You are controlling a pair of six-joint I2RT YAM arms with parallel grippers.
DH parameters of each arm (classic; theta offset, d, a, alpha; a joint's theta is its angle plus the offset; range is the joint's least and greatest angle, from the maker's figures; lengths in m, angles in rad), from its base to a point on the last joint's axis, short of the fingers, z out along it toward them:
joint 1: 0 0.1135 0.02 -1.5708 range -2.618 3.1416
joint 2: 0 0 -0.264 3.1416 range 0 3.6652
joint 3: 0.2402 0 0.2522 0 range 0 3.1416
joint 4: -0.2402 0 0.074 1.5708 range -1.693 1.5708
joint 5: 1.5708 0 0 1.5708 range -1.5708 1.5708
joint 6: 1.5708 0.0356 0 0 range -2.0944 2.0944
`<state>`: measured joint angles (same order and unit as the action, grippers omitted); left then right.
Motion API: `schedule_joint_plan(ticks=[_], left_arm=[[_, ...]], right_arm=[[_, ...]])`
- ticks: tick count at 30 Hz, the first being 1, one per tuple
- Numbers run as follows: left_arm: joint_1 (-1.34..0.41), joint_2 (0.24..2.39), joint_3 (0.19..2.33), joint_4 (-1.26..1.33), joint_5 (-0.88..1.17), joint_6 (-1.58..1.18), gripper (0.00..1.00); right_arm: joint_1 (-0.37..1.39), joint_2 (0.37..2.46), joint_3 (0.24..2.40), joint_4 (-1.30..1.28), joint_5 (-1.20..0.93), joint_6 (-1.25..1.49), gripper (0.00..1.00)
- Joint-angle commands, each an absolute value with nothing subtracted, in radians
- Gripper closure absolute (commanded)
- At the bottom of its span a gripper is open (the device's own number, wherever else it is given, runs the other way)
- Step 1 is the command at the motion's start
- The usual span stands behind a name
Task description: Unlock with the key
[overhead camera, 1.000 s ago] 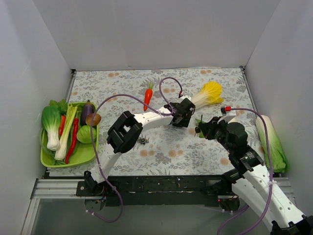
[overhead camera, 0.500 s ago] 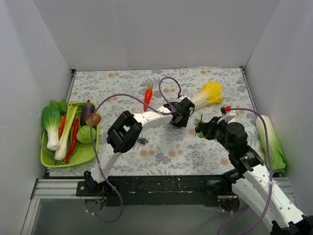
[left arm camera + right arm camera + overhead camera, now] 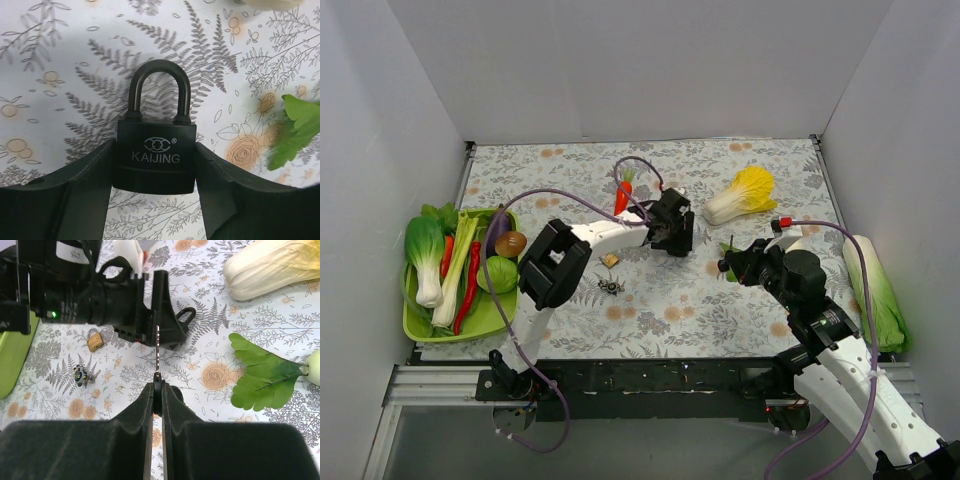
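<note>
A black padlock [image 3: 154, 155] marked KAIJING, its shackle closed and pointing away, is pinched by the body between the fingers [image 3: 85, 195] of my left gripper [image 3: 154, 150], which is shut on it over the flowered cloth. From above, that gripper [image 3: 672, 230] is at the table's middle. My right gripper [image 3: 157, 387] is shut on the black head of a silver key [image 3: 158, 347]. The blade points at the left gripper [image 3: 145, 310], and the padlock's shackle [image 3: 186, 315] shows beside it. In the top view the right gripper [image 3: 728, 265] sits just right of the left one.
A small brass padlock [image 3: 610, 260] and a dark bunch of keys [image 3: 611, 287] lie left of centre. A carrot [image 3: 622, 200], a yellow cabbage [image 3: 745, 193] and a long cabbage [image 3: 875, 290] lie around. A green tray [image 3: 430, 325] of vegetables is at the left edge.
The left arm has swung left, away from the yellow cabbage, with the black padlock, uncovering the brass padlock. Its jaws have closed in on the padlock. The right gripper has barely moved.
</note>
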<state>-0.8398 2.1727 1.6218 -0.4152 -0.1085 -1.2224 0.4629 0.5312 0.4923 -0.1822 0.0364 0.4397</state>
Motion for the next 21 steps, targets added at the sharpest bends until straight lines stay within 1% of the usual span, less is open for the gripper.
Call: schedule_joint_plan(ticks=[1, 3, 10, 12, 13, 16, 21], left_arm=[[-0.747, 2.060, 1.504, -0.312, 0.133, -1.360, 1.00], [-0.720, 2.020, 1.477, -0.270, 0.173, -1.388, 1.00], [-0.634, 1.833, 1.241, -0.028, 0.308, -1.577, 1.00], [-0.618, 1.772, 1.160, 0.064, 0.311, -1.632, 1.00], [-0.615, 1.750, 1.126, 0.131, 0.310, -1.652, 1.00], [-0.601, 1.675, 1.031, 0.228, 0.311, -1.721, 1.00], [-0.586, 1.562, 0.930, 0.274, 0.281, -1.736, 1.00]], right_arm=[[0.462, 0.522, 0.491, -0.149, 0.006, 0.436, 0.99], [0.463, 0.537, 0.485, -0.132, -0.027, 0.452, 0.99], [0.504, 0.643, 0.480, -0.034, -0.118, 0.508, 0.99], [0.532, 0.696, 0.492, -0.009, -0.117, 0.521, 0.99], [0.569, 0.718, 0.497, 0.020, -0.109, 0.526, 0.99], [0.658, 0.822, 0.528, 0.069, -0.086, 0.551, 0.99], [0.724, 1.008, 0.563, 0.195, -0.143, 0.610, 0.99]])
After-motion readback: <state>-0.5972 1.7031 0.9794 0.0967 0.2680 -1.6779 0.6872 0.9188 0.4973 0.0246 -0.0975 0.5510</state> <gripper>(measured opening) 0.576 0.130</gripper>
